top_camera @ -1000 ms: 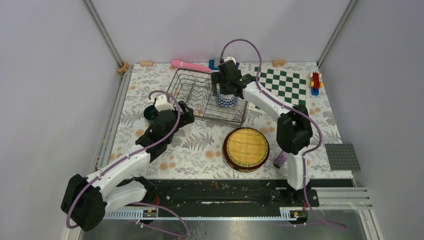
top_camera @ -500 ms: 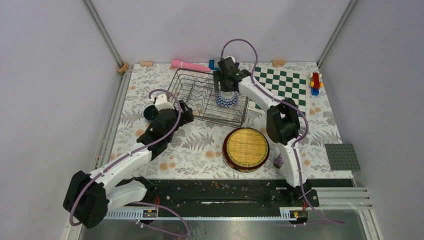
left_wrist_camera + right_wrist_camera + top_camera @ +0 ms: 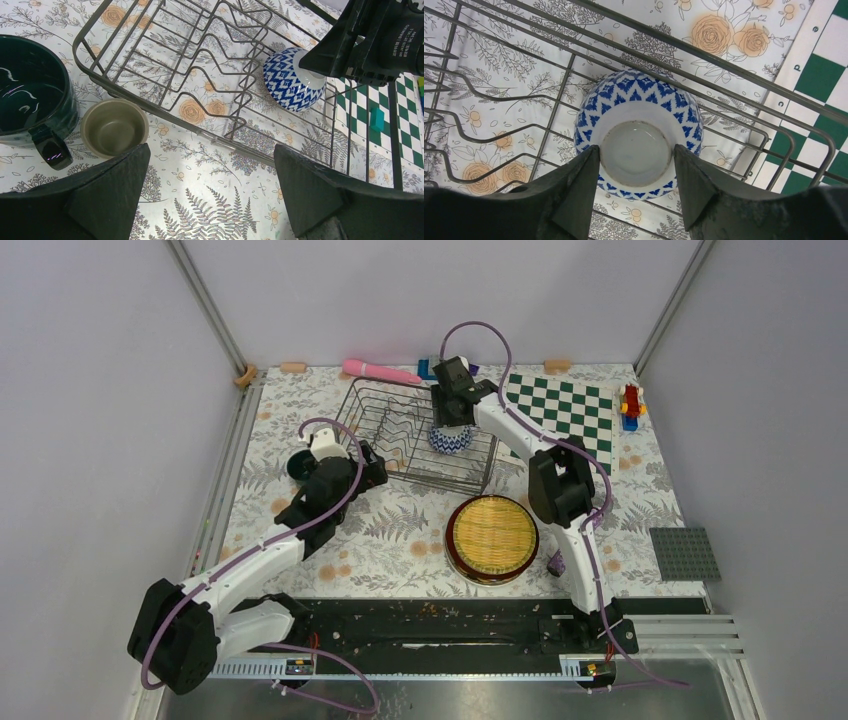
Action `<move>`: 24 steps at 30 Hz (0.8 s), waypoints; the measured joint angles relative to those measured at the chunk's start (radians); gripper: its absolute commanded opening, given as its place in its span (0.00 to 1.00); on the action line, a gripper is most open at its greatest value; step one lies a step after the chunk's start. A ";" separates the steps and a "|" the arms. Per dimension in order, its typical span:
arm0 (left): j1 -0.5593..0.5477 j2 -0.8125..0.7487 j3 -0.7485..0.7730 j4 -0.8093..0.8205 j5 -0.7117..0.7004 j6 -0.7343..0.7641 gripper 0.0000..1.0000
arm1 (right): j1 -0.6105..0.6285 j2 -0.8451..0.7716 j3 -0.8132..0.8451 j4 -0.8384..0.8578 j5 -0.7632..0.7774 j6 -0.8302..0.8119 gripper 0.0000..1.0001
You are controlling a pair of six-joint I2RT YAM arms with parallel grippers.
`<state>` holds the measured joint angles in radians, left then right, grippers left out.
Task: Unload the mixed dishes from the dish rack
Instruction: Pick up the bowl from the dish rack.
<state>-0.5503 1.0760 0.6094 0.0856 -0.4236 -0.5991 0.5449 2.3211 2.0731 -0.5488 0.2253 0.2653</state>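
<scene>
Almost unloaded: only the small patterned bowl [image 3: 639, 95] is in the dish rack [image 3: 390, 430].
It lies upside down at the rack's right end. The right jaws stand half closed on both sides of its foot; whether they grip, I cannot tell. The left jaws are wide open and empty, above the dark green mug [image 3: 30, 100] and the small olive cup [image 3: 114, 127] on the bench. The plates [image 3: 491, 537] are piled at the near edge, and their number is hidden.

The right hand [image 3: 452, 408] hangs inside the dish rack [image 3: 385, 415], and the small patterned bowl [image 3: 450, 444] sits directly below it. The left hand [image 3: 368, 468] is beside the rack's near corner, with the dark green mug [image 3: 298, 467] to its left.
</scene>
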 measured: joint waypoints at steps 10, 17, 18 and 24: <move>0.001 0.000 0.000 0.000 0.003 0.000 0.99 | 0.001 -0.002 0.003 0.000 0.017 -0.005 0.42; 0.000 0.000 0.000 0.000 0.009 0.000 0.99 | 0.001 -0.041 -0.063 0.031 0.017 0.002 0.31; 0.001 0.000 0.000 0.000 0.010 0.000 0.99 | 0.001 -0.060 -0.095 0.048 0.017 0.004 0.29; 0.000 0.000 0.000 0.001 0.027 -0.001 0.99 | 0.001 -0.215 -0.344 0.154 0.004 0.036 0.24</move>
<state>-0.5499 1.0756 0.6094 0.0864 -0.3965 -0.6003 0.5457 2.1059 1.7294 -0.3943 0.2295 0.3012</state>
